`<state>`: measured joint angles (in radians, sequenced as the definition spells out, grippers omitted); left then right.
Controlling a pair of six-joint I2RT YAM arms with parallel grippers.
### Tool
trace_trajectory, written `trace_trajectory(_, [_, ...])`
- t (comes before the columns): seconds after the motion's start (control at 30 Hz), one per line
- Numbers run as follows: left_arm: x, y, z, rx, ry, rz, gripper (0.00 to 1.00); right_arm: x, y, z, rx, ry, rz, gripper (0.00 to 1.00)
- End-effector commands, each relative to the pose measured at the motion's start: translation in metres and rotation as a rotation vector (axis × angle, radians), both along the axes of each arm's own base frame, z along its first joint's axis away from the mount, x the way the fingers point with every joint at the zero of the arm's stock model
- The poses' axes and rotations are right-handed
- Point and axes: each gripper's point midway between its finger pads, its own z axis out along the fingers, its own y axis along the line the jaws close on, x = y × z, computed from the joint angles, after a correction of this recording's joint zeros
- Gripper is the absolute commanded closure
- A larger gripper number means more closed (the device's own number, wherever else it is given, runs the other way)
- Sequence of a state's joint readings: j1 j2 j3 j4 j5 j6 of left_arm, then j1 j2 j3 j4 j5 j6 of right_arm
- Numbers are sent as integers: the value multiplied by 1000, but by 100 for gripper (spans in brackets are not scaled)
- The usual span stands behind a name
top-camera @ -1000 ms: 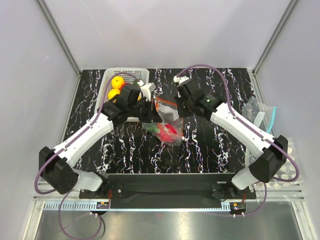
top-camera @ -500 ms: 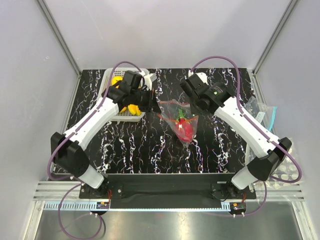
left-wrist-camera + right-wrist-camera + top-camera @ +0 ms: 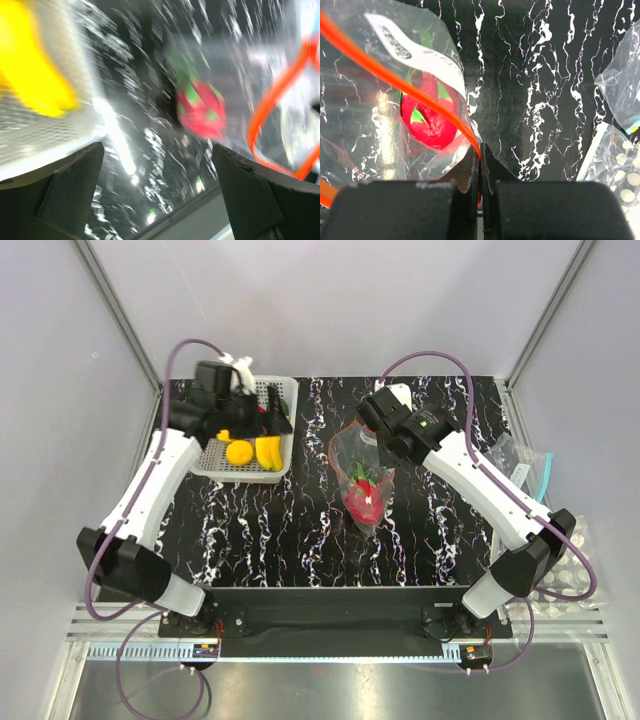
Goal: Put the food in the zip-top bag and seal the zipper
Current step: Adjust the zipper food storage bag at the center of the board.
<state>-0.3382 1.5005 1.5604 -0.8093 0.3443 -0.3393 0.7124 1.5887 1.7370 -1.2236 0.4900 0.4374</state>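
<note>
Fetching next fruit
Left gripper (image 3: 157,150), spread over the far-left basket (image 3: 213,468), should straddle the banana bunch (image 3: 268,452); right gripper (image 3: 480,150), pinching the zipper (image 3: 395,80), holds the bag (image 3: 365,135).

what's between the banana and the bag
Nothing visible. The banana lies in the basket, so only the basket's low wall and bare table separate it from the bag, whose edge the right gripper pinches. The dragon fruit sits inside the bag.
</note>
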Motion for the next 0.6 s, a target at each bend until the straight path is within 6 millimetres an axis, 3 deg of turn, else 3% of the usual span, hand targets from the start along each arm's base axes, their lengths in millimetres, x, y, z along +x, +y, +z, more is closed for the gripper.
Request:
trace_trajectory(0.0, [24,49,43,45,-156,166,2,12,-9,25,14,-114,-27,99])
trace_trajectory(0.1, [51,83,18,77,-110,273,1,15,-7,23,8,-115,-15,99])
trace_trajectory(0.23, [87,102,-15,151,-67,322,1,15,-4,20,14,-107,8,99])
trace_trajectory(0.3, [110,102,-32,192,-51,289,1,14,-3,19,21,-108,14,99])
trace_trajectory(0.33, [121,103,-26,203,-68,284,1,14,-1,18,29,-105,27,99])
trace_trajectory(0.37, [133,102,-49,227,-29,271,1,14,2,17,38,-101,35,99])
trace_trajectory(0.43, [150,106,-54,266,-46,258,1,13,6,13,55,-88,54,99])
trace_trajectory(0.47, [159,108,-76,290,-6,253,1,13,9,11,55,-79,67,99])
trace_trajectory(0.53, [171,114,-83,325,0,259,1,13,10,6,48,-70,72,100])
trace_trajectory(0.57, [176,113,-103,337,33,250,1,13,8,5,44,-71,70,100])
